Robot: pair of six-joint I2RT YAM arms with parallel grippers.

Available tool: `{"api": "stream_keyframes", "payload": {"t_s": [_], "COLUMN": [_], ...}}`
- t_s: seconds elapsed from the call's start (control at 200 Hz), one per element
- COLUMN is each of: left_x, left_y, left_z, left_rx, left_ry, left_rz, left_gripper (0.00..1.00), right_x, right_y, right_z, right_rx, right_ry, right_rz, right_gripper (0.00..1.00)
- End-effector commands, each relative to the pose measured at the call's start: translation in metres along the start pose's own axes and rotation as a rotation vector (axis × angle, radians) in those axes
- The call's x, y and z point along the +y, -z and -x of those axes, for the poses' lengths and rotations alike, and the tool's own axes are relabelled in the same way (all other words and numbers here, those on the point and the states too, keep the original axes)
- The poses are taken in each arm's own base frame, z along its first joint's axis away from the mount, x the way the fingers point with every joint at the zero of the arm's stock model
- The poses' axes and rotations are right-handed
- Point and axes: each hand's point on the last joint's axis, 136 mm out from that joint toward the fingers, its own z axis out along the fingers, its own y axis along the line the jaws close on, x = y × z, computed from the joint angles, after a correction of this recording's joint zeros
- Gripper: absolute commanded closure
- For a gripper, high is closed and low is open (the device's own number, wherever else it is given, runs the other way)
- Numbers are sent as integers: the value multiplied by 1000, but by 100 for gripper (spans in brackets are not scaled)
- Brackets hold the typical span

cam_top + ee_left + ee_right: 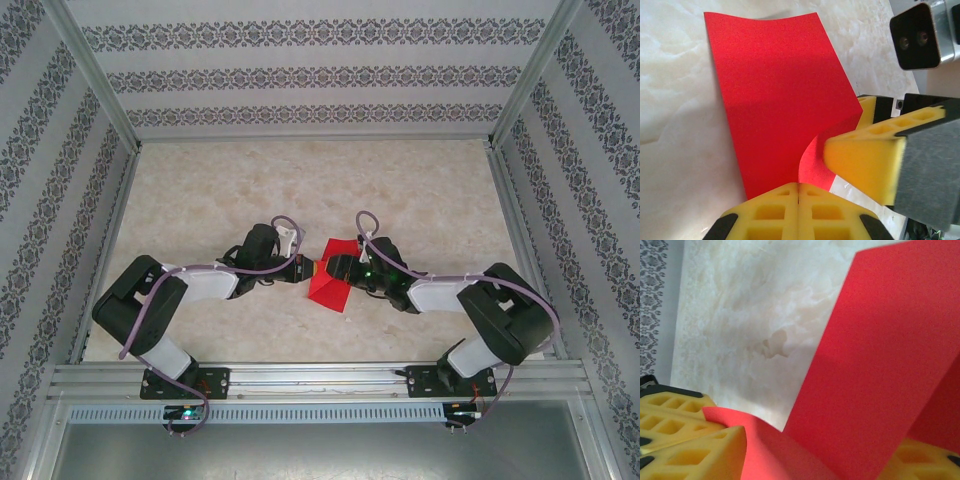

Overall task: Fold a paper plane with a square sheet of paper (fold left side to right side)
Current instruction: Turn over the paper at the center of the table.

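I saw the left gripper [798, 187] clenched on the edge of the square sheet of paper [780, 90], mid-table [420, 200]. The right gripper [338, 266] straddled the sheet's lifted side, jaws apart.

Pale marbled table [300, 190] carries one red paper [333, 280], partly raised, midway between the sides, nearer the near edge.

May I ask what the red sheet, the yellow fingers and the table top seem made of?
Red sheet: thin matte paper, bending freely. Yellow fingers: likely moulded rubbery plastic, ribbed with cells. Table top: marble-patterned, slightly glossy, perhaps laminate.
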Motion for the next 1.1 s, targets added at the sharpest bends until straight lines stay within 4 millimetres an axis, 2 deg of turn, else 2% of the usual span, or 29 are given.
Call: {"api": "stream_keyframes", "payload": {"t_s": [0.0,0.275,0.455,0.525,0.63,0.744,0.884,1.009,1.094], "left_x": [8,15,16,16,14,8,-3,-19,-33], "left_y": [-2,-10,-11,-10,-4,10,36,65,86], "left_z": [6,1,1,2,4,14,30,46,61], "left_rx": [-26,3,8,2,-13,-60,-134,-194,-248], "left_ry": [19,51,52,48,31,-11,-75,-111,-123], "left_rz": [2,4,11,16,31,48,73,53,23], "left_gripper": [99,96,90,87,79,67,58,51,45], "right_x": [13,5,3,3,6,14,33,54,76], "right_y": [-5,-13,-17,-18,-18,-13,-1,14,28], "right_z": [6,0,-2,-2,-2,4,16,35,49], "right_rx": [-22,2,10,13,10,-11,-50,-112,-155], "right_ry": [12,-9,-13,-14,-9,11,49,116,175], "right_rz": [43,25,16,17,23,45,95,148,206], "right_gripper": [46,57,63,69,82,90,100,100,100]}}
